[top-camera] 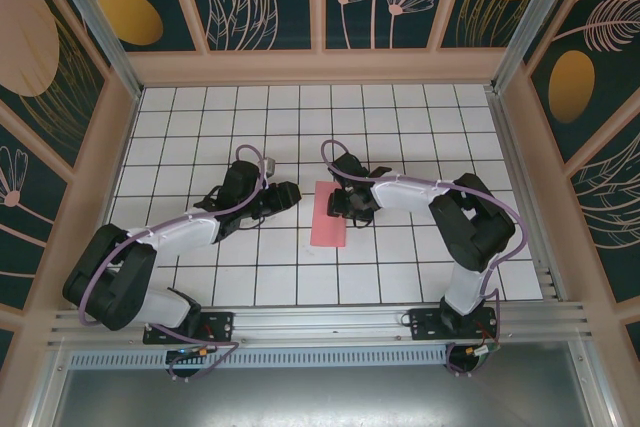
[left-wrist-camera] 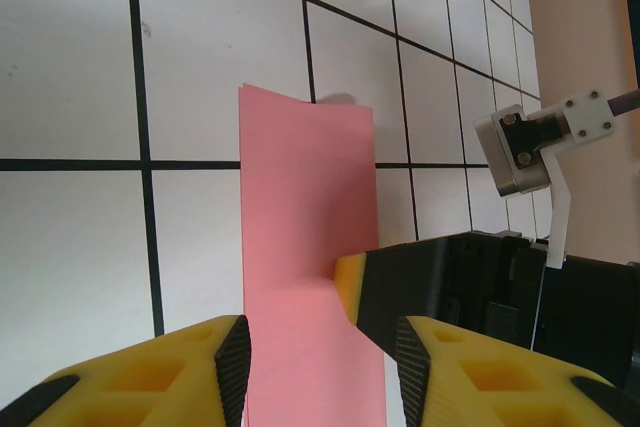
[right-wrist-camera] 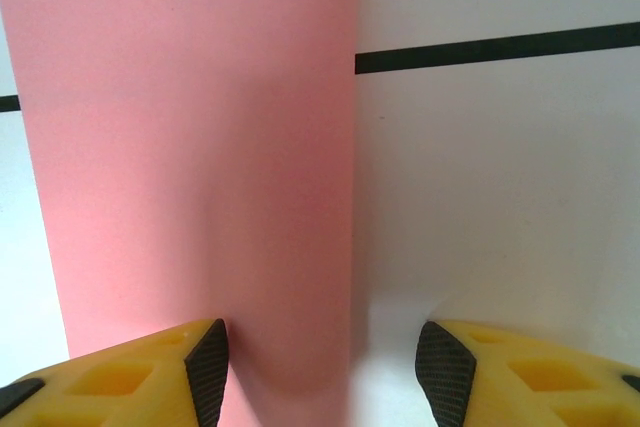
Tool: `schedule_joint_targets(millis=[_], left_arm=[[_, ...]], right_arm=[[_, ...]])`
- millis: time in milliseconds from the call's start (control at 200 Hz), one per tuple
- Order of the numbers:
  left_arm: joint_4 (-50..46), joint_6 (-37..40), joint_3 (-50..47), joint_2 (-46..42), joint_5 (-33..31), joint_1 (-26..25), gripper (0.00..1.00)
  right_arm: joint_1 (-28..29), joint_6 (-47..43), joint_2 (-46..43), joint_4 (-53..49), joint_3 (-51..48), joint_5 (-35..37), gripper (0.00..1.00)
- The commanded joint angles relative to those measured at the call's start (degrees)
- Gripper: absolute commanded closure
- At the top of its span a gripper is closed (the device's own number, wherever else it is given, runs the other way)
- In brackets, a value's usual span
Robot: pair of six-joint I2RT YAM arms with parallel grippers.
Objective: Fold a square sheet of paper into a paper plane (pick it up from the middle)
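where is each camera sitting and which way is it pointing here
Top external: fixed above and behind the arm bases, looking down on the white grid table; the left arm and right arm both reach toward the pink paper.
Left wrist: on the left arm, looking past its own open yellow jaws, over the paper, toward the right arm.
Right wrist: on the right arm, close above the paper's edge, looking down; its own open yellow jaws at the bottom corners.
Shared: all three see the paper; top and left wrist both show the right arm.
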Motion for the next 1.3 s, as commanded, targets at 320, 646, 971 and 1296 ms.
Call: schedule_joint_targets(millis=[320, 646, 971, 1296], left_arm=[[1.19, 0.94, 0.57, 0.82, 1.13, -0.35, 0.55], [1.25, 1.26, 0.49, 1.02, 1.44, -0.32, 0.55], [1.16, 1.27, 0.65, 1.07, 1.53, -0.29, 0.55], [1.49, 1.06, 1.12, 1.52, 2.42, -0.34, 0.58]], right_arm=[[-0.21, 3.75, 4.56, 3.08, -2.01, 0.58, 0.41], [0.43, 0.82, 5.52, 1.95, -0.98, 1.35, 0.41], [0.39, -0.83, 6.07, 1.69, -0.35, 1.43, 0.41], [0.41, 0.02, 6.73, 1.50, -0.43, 1.52, 0.41]])
